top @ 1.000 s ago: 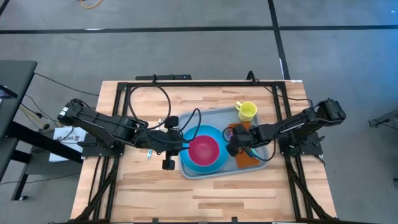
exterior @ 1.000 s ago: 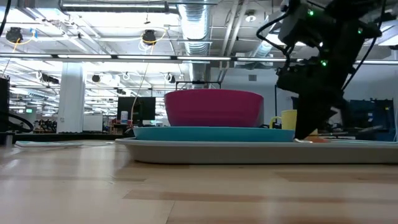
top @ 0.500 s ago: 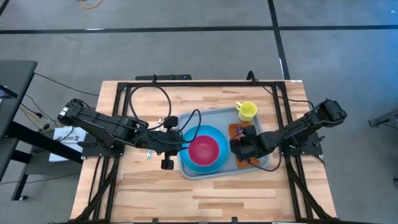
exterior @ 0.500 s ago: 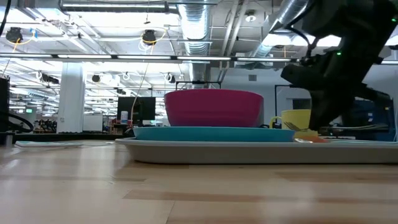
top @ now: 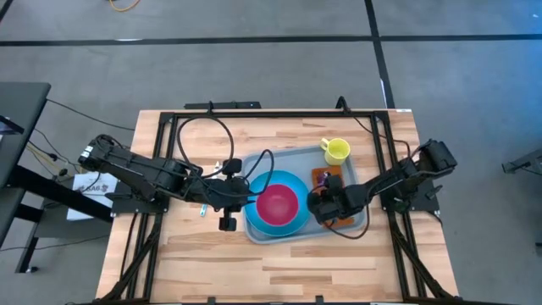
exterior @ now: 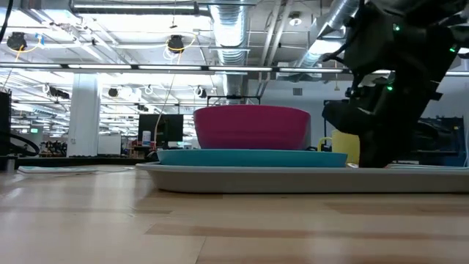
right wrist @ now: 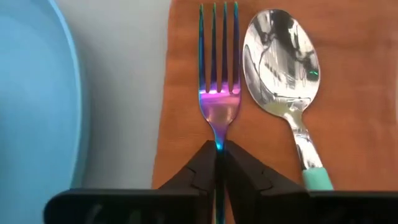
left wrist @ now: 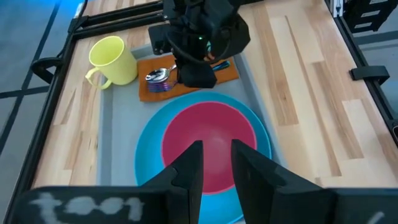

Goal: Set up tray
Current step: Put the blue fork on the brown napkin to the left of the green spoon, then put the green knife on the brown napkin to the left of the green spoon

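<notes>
**benchrat:** Going left to right across the light wooden tabletop (top: 195, 254): the left claw (top: 229, 222) hung just off the left edge of the large pale grey-blue plastic tray with the raised rim (top: 288, 155), over bare wood. Its fingers (left wrist: 186, 171) stood a little apart with nothing between them. The tray itself sat about mid-tabletop, a bit to the right. On it were a round blue plate (top: 254, 222) with a magenta bowl (top: 277, 205) in it, then an orange-brown rectangular napkin (right wrist: 348, 93) with cutlery, and a yellow mug (top: 336, 151) in the far corner.

**servo_sue:** And the right claw (top: 322, 203)?

**benchrat:** It was down over the napkin, clenched on the handle of an iridescent metal fork (right wrist: 217, 74) whose tines lay flat on the napkin. A shiny spoon with a teal-tipped handle (right wrist: 283, 56) lay right beside it.

**servo_sue:** How would you expect that tray to handle, if it had to move?

**benchrat:** My guess was stiff enough but smooth, and no longer light with everything loaded on. I'd have gripped it by the raised rim, ideally on two opposite sides, and kept it level. The bowl sat loose on the plate and the cutlery could easily slide off the napkin.
</notes>
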